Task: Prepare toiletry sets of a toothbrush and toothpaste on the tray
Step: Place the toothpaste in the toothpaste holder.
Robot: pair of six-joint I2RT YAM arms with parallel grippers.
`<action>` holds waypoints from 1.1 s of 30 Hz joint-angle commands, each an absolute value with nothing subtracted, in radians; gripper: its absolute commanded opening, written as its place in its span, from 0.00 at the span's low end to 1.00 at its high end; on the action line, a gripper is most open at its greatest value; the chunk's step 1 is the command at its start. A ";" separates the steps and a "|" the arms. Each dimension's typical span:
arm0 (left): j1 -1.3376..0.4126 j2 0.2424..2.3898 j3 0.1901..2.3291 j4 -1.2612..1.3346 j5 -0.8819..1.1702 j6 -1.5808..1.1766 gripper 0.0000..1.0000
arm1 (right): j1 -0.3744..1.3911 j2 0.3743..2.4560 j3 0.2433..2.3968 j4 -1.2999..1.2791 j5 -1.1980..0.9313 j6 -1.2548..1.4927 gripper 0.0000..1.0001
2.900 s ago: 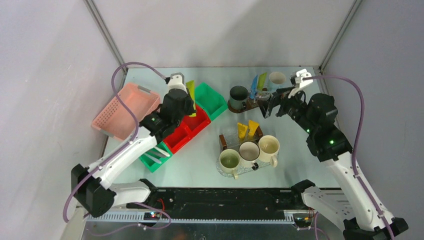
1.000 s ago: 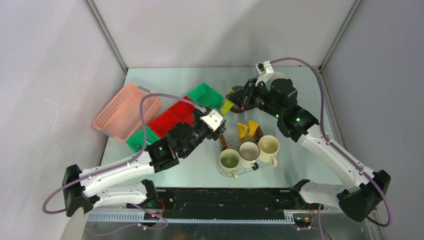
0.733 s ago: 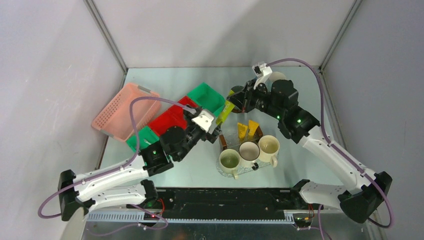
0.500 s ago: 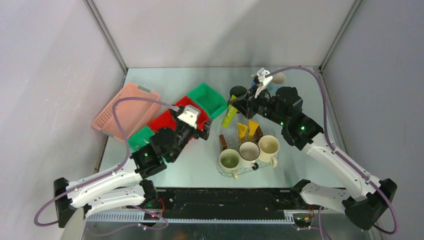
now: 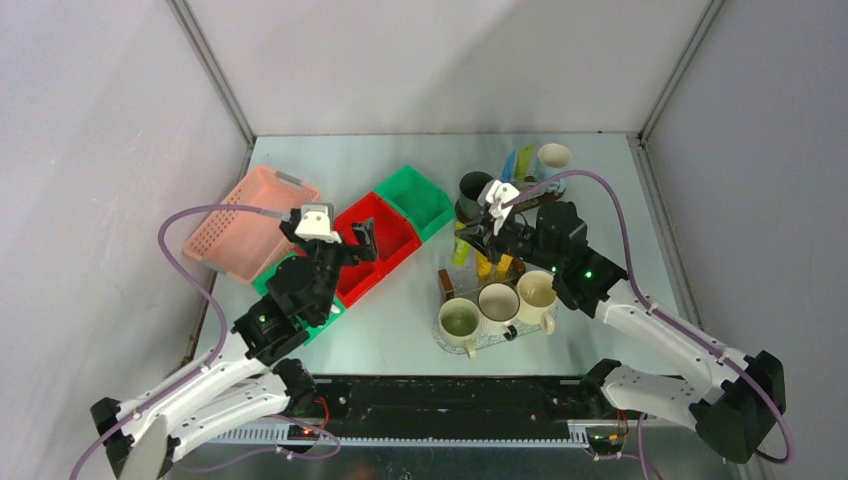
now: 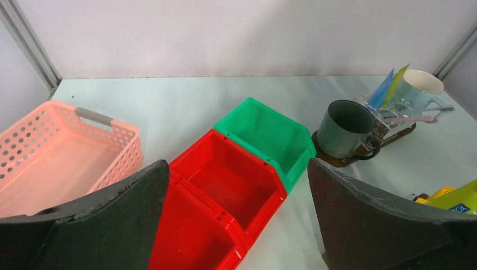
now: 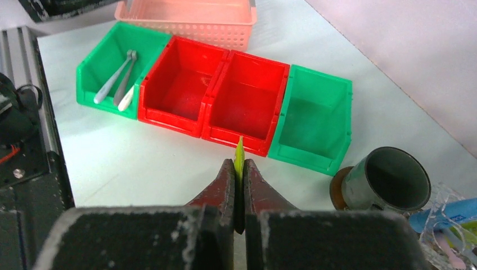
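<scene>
My right gripper (image 5: 468, 236) is shut on a yellow-green toothpaste tube (image 5: 461, 246), which hangs at the far left corner of the near tray (image 5: 445, 287). In the right wrist view the tube's edge (image 7: 239, 153) pokes out between the closed fingers (image 7: 226, 179). That tray carries three pale mugs (image 5: 497, 301) and two orange-yellow tubes (image 5: 496, 260). My left gripper (image 5: 345, 235) stands wide open and empty above the red bins (image 6: 225, 185). Two pale toothbrushes (image 7: 117, 79) lie in the end green bin (image 7: 101, 59).
A back tray holds a dark mug (image 5: 477, 190), a pale blue mug (image 5: 553, 157), blue and green tubes (image 5: 517, 163) and a toothbrush (image 6: 413, 119). A pink basket (image 5: 250, 220) stands at the left, beside the row of red and green bins (image 5: 418, 200).
The left gripper let go of the yellow-green tube, opened wide and pulled back left over the red bins. The right gripper took the tube and carried it down towards the near tray.
</scene>
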State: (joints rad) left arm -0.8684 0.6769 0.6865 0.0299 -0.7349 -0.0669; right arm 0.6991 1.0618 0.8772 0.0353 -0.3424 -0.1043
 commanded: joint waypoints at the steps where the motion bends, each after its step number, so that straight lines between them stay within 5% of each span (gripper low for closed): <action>1: -0.861 0.638 0.662 0.052 -0.790 -0.103 1.00 | 0.711 1.070 0.849 0.174 -0.372 -0.203 0.00; 33: -0.860 0.695 0.664 0.087 -0.757 -0.084 1.00 | 0.758 1.171 0.672 0.296 -0.266 -0.248 0.00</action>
